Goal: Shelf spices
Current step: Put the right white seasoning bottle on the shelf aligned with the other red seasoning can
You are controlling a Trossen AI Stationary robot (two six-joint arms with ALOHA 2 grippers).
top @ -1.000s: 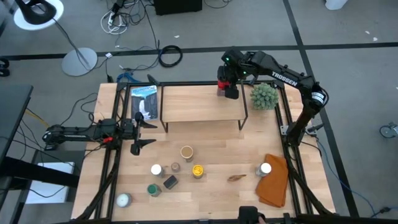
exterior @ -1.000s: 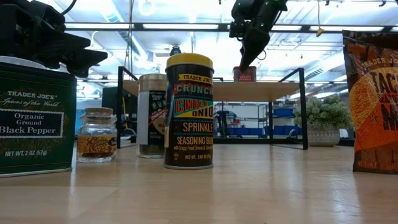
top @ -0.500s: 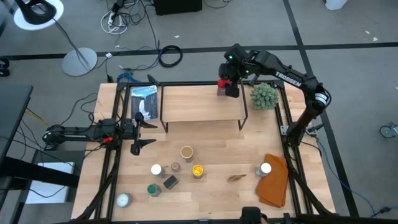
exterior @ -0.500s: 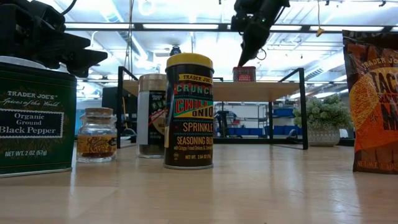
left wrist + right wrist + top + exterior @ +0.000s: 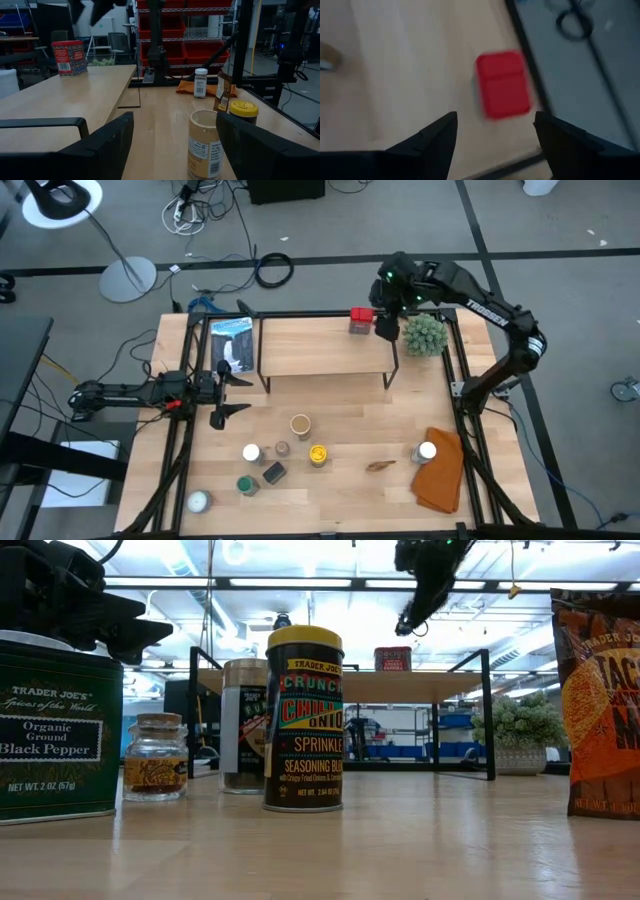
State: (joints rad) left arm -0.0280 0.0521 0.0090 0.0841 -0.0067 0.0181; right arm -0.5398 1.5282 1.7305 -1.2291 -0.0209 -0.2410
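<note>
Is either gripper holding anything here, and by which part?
Nothing held. The right gripper is open above the red tin on the shelf; the left gripper is open, empty.

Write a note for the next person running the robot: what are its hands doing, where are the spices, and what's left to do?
Right gripper: open, empty, raised just off the shelf's far right corner, next to the green plant.
Left gripper: open, empty, waiting at the table's left side, near the shelf's left end.
Shelf: holds one spice only, the red tin, upright at its far right corner.
Done: red tin shelved and let go.
Left: the others are on the tabletop in front of the shelf, including the tan jar, the yellow-lidded jar and the green tin, and the white-capped jar by the orange cloth.
</note>
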